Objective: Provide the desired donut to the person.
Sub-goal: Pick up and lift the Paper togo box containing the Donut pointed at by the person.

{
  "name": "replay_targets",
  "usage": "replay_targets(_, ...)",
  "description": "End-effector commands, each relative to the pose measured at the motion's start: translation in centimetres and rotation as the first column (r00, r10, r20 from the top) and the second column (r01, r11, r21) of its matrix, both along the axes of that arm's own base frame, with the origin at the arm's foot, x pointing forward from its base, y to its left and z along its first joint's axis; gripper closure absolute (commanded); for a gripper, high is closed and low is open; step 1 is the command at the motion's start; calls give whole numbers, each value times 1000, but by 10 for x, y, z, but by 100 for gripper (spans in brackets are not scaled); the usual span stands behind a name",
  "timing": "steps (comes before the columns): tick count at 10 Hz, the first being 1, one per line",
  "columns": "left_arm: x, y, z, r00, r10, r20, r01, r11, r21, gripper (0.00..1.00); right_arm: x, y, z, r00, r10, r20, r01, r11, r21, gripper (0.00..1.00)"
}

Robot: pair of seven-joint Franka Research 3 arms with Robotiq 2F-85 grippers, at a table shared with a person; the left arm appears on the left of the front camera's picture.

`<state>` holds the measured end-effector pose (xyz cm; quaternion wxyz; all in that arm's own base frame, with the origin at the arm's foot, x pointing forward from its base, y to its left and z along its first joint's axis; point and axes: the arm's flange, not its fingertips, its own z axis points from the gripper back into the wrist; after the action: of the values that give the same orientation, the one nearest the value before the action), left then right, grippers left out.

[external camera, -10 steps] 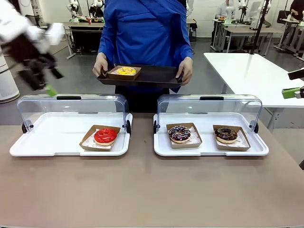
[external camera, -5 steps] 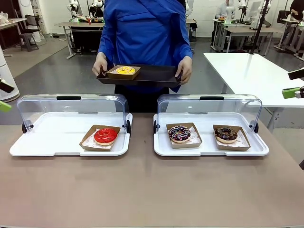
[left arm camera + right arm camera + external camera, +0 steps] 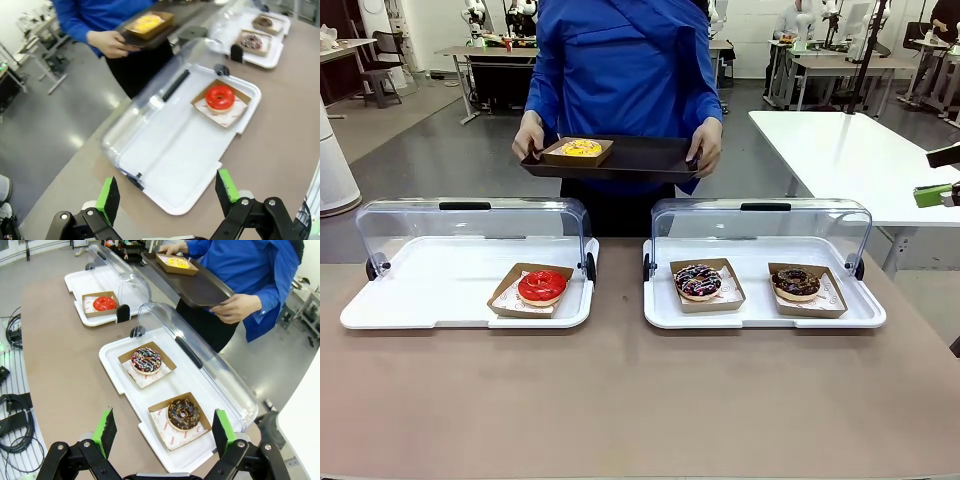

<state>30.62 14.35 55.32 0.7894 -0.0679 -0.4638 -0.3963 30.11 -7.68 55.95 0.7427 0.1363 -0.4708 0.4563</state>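
The person (image 3: 625, 70) in a bright blue coat stands at the top centre of the front view, beyond the far edge of the brown table (image 3: 620, 400). Both hands hold a dark serving tray (image 3: 650, 157) level at waist height, one hand (image 3: 529, 135) on its left end, the other (image 3: 708, 145) on its right end. The yellow donut (image 3: 581, 148) sits in a brown cardboard tray on the left part of that serving tray, close to the hand at picture left.

Two white display cases stand side by side on the table, each with its clear domed lid swung up at the back. The left case (image 3: 440, 290) holds a red-glazed donut (image 3: 542, 285) in a cardboard tray at its right end. The right case (image 3: 755, 312) holds a chocolate donut with coloured sprinkles (image 3: 698, 281) at its left end and a chocolate donut (image 3: 797, 283) with yellow-brown crumbs at its right end, each in its own cardboard tray.

In the left wrist view the left gripper (image 3: 167, 196) hangs high over the near left corner of the left case, its green pads spread wide with nothing between them. In the right wrist view the right gripper (image 3: 164, 435) hangs above the right case, nearest the crumb-topped chocolate donut, its pads likewise wide apart and empty.
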Motion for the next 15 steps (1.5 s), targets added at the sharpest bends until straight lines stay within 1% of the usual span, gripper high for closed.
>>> replay_targets(1, -31, -26, -44, 994, 39, 102, -36, 999, -28, 0, 1, 1, -1, 1000, 7, -3, -7, 1000, 10, 0)
replay_targets(2, -29, -27, -43, 990, 50, 132, -45, 998, -46, 0, 1, 1, -1, 1000, 7, -3, -7, 1000, 10, 0)
replay_targets(4, -25, -30, -42, 987, 51, 152, -39, 996, -81, 0, 1, 1, -1, 1000, 7, -3, -7, 1000, 10, 0)
replay_targets(7, -21, -30, -42, 983, 33, 179, -17, 995, -93, 0, 1, 1, -1, 1000, 7, -3, -7, 1000, 10, 0)
replay_targets(9, -17, -32, -41, 984, 11, 177, 5, 996, -90, 0, 1, 1, -1, 1000, 7, -3, -7, 1000, 10, 0)
replay_targets(10, -16, -34, -42, 988, -38, 152, 52, 994, -91, 0, 1, 1, -1, 1000, 7, -3, -7, 1000, 10, 0)
replay_targets(11, 15, -2, 5, 987, 23, 159, -8, 996, -94, 0, 1, 1, -1, 1000, 7, -3, -7, 1000, 10, 0)
replay_targets(15, 15, -2, 5, 987, 23, 159, -8, 996, -94, 0, 1, 1, -1, 1000, 7, -3, -7, 1000, 10, 0)
